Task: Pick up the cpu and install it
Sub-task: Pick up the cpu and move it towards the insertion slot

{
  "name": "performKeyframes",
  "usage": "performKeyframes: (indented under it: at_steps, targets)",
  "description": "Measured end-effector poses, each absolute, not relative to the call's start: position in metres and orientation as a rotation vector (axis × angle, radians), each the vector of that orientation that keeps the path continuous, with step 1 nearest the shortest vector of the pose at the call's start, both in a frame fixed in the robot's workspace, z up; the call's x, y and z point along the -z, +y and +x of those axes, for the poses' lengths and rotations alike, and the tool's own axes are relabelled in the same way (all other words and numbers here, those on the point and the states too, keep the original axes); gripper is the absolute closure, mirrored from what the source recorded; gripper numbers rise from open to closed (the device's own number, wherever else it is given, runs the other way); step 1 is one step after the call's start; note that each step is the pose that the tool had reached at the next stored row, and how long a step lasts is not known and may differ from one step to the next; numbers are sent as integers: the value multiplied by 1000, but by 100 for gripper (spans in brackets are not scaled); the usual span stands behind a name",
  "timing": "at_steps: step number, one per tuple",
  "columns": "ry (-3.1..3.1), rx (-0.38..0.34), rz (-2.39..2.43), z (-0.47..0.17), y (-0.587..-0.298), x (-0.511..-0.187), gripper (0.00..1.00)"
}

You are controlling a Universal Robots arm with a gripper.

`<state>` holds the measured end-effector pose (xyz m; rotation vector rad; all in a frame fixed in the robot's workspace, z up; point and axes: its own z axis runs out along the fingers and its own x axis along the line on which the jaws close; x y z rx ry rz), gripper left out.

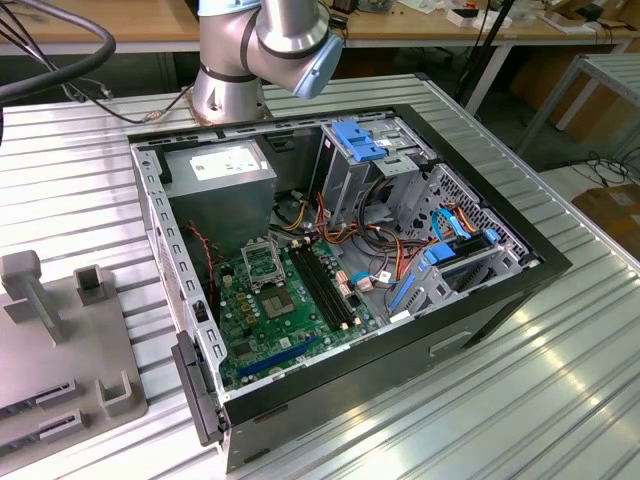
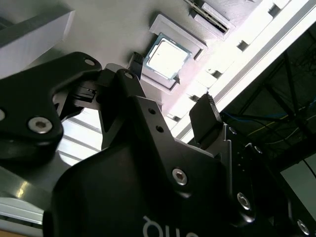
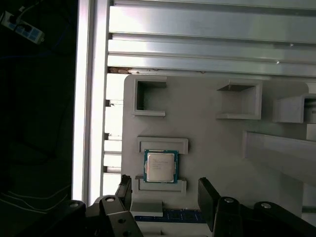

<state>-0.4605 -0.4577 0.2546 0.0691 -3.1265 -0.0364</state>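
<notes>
End effector (image 3: pixel 165 187) part open, empty, near cpu (image 3: pixel 160 167) in grey holder (image 3: pixel 163 144)

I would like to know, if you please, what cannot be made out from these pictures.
- Exterior view: the top edge cuts off the arm; the left edge cuts off the grey fixture.
- Exterior view: the socket is too small to tell whether its frame is open.
- First wrist view: how far the open end effector is above the cpu cannot be judged.
</notes>
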Motion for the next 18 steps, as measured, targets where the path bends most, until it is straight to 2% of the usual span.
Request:
performKeyframes:
  at_steps: [18]
  targets:
    - [-3127,36,69,-454,-458,-225,35]
